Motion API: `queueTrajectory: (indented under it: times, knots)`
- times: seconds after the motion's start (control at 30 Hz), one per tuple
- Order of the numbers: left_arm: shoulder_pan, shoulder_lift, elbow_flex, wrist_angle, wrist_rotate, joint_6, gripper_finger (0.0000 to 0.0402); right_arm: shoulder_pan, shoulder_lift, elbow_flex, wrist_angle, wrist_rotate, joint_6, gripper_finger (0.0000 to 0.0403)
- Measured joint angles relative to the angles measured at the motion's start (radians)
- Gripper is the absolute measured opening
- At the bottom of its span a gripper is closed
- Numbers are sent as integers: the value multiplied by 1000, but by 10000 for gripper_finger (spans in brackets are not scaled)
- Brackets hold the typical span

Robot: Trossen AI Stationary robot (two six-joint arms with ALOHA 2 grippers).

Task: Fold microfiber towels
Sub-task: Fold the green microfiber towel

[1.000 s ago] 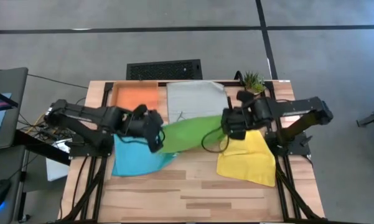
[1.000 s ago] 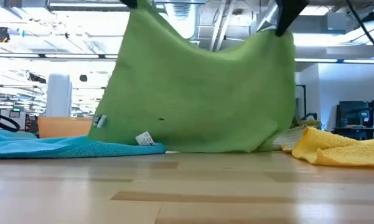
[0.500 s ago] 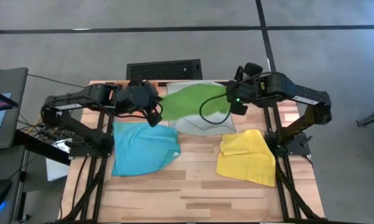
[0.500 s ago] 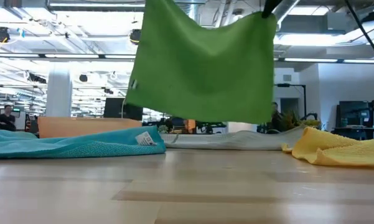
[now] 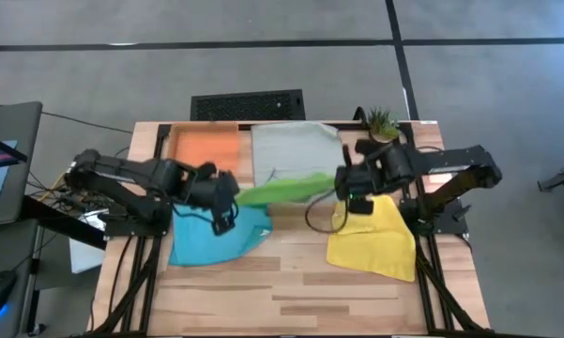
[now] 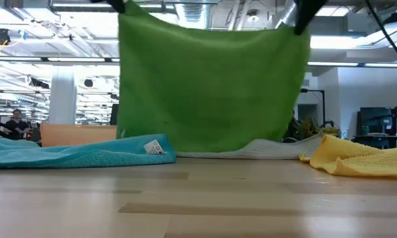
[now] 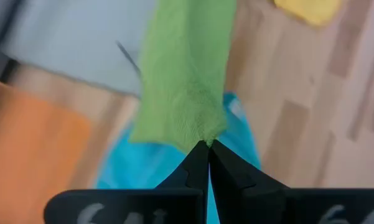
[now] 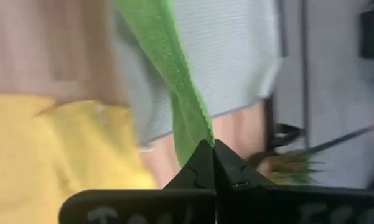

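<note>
The lime green towel point(image 6: 211, 86) hangs spread like a curtain between my two grippers, over the table's middle. My left gripper point(image 5: 227, 202) is shut on its top left corner and my right gripper point(image 5: 349, 194) on its top right corner. Its lower edge point(image 6: 218, 149) hangs just over the pale grey towel point(image 5: 296, 150), which lies flat at the far middle; whether they touch I cannot tell. A sky blue towel point(image 5: 216, 235) lies rumpled at the near left. At the right lies a yellow towel point(image 5: 375, 235). My left gripper pinches the green towel's top left corner point(image 7: 199, 134) between its two shut fingers, slanting down from the table's left. The cloth hangs below the fingers and runs fairly taut toward the other gripper. My right gripper pinches the green towel's top right corner point(image 8: 202, 127) between its two shut fingers, slanting down from the table's right. The towel's top edge point(image 6: 211, 25) runs nearly straight between the two holds, with the cloth hanging below.
An orange tray point(image 5: 206, 145) sits at the far left corner of the table and a small green plant point(image 5: 382, 120) at the far right corner. Bare wood point(image 5: 300, 291) runs along the near edge. Behind the table a black grille point(image 5: 249, 103) lies on the floor.
Both grippers swung the green towel toward the far edge and up, lifting its lower part off the table, then came back toward the near side. The towel now hangs flatter and wider between them, with its lower edge raised from where it draped before.
</note>
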State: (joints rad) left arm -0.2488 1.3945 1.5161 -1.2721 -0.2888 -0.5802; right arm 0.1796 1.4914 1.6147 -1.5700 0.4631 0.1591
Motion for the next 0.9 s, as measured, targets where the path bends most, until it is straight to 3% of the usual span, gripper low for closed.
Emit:
queueTrajectory:
  times: [0.2, 0.4, 0.53, 0.9]
  knots:
    - [-139, -2, -71, 37, 75, -183, 0, 118, 1, -70, 8, -98, 128, 3]
    - [-250, -2, -142, 148, 86, -312, 0, 242, 2, -120, 71, -135, 263, 3]
    - [-287, -1, -224, 275, 102, -373, 0, 298, 2, -187, 213, -179, 294, 2]
    - [-340, 0, -406, 517, 148, -504, 0, 346, 2, -366, 399, -271, 419, 2]
